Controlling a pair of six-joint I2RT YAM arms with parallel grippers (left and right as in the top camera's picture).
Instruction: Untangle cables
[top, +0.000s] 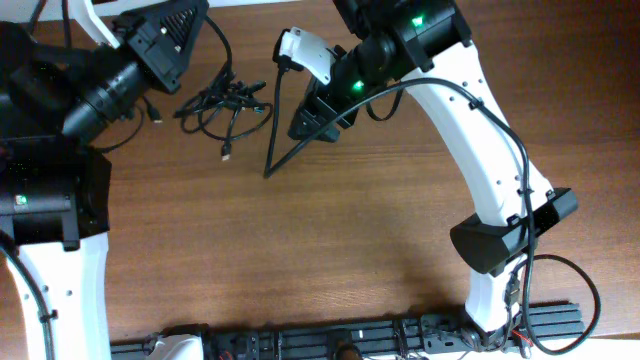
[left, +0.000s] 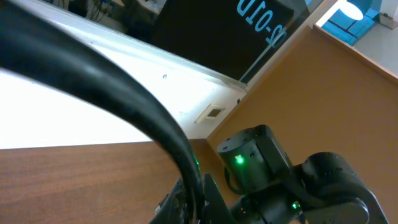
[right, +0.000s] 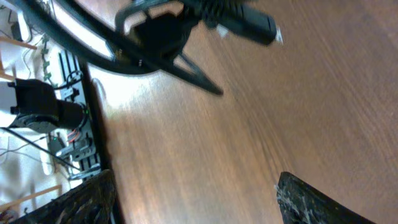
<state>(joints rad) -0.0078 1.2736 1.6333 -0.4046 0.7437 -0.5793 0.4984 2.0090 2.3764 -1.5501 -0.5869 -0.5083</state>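
Cables (top: 222, 103) hang in one loose tangle above wooden desk (top: 330, 250), close to far edge, left of centre. Several loops overlap, can't separate individual cords. One plug end (top: 225, 155) trails out of the bunch toward near edge, dangling above the wood.

Left gripper (top: 168, 38) hangs by far-left corner, just left of the tangle, joined to it by a cable in overhead. Its fingers show at bottom centre of left wrist view, close together, holding a cable. Left wrist cam partly blocked by thick black cable (left: 143, 118).

Right gripper (right: 199, 205) spread wide: fingers (right: 314, 199) at opp. bottom corners of wrist view, bare wood between, nothing gripped. In overhead it sits near far edge, approx. centre, just right of the tangle.

Thin black strand (top: 268, 150) makes a V from right arm (top: 480, 130) down to desk & back up; can't tell if it's a task cord. Blurred black plug-like piece (right: 242, 22) at top of right wrist view.
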